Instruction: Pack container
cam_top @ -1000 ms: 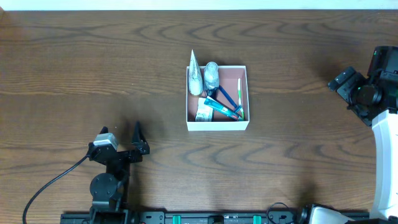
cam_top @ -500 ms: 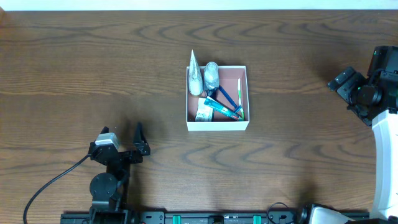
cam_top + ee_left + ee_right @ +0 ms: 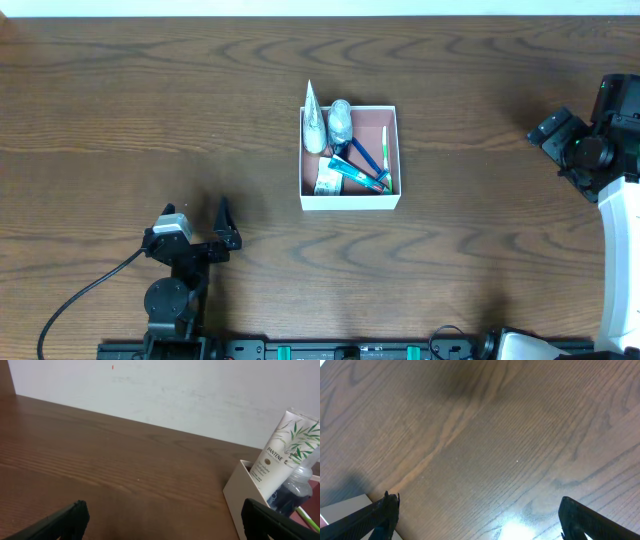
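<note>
One container (image 3: pixel 349 201), overhead view, sits at centre frame on the brown wood table (image 3: pixel 120 120), white walls, pinkish inside. Packed in it: white tube (image 3: pixel 314 122) at upper left with its tip poking past the top wall, clear bottle (image 3: pixel 341 120) just beside it, green toothbrush (image 3: pixel 384 150) along the right wall, blue tube (image 3: pixel 358 174) lying slantwise at the bottom. Left gripper (image 3: pixel 226 226) is at lower left, well apart from the container, fingers spread, holding nothing. Right arm (image 3: pixel 585 150) is at the right edge, also well apart; its fingers can't be read here. Left wrist view: both black fingertips (image 3: pixel 70 516) sit in the bottom corners, wide apart, empty, over bare table; container corner at lower right, with the Pantene tube leaning upright, the bottle in front of it, pale wall (image 3: pixel 200 385) behind. Right wrist view: right gripper (image 3: pixel 479 506) released, tips at the far bottom corners, only wood grain between them, white edge at lower left too cropped to identify.
</note>
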You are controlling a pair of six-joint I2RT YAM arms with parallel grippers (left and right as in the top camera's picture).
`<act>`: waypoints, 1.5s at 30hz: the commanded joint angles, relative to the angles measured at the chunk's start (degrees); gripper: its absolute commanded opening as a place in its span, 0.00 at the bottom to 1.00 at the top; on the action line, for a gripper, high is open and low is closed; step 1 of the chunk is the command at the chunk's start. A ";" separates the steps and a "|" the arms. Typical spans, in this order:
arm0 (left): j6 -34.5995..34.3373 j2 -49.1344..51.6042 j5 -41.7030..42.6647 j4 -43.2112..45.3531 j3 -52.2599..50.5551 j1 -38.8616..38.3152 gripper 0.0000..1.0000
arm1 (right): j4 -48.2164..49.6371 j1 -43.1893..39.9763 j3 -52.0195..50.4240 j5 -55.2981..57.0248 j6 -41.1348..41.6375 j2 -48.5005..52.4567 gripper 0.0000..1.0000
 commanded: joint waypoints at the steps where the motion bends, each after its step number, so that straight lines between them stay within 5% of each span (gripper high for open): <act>1: 1.20 -0.35 -0.46 -2.58 -0.94 0.09 0.98 | -0.04 -0.31 0.79 -0.02 0.92 0.04 0.99; 15: 1.20 -0.35 -0.46 -2.56 -0.94 0.09 0.98 | -0.07 0.74 0.74 2.69 0.70 -1.90 0.99; 23: 1.20 -0.35 -0.44 -2.58 -0.94 0.09 0.98 | 1.75 12.44 -2.78 11.47 -0.81 -10.34 0.99; 29: 1.20 -0.35 -0.46 -2.56 -0.94 0.09 0.98 | 20.87 21.24 -16.81 13.97 -5.44 -21.81 0.99; 36: 1.20 -0.35 -0.46 -2.58 -0.94 0.09 0.98 | 48.04 20.92 -37.77 1.44 -20.92 -37.16 0.99; 45: 1.20 -0.35 -0.46 -2.58 -0.94 0.09 0.98 | 57.55 20.04 -54.86 -1.79 -26.58 -53.20 0.99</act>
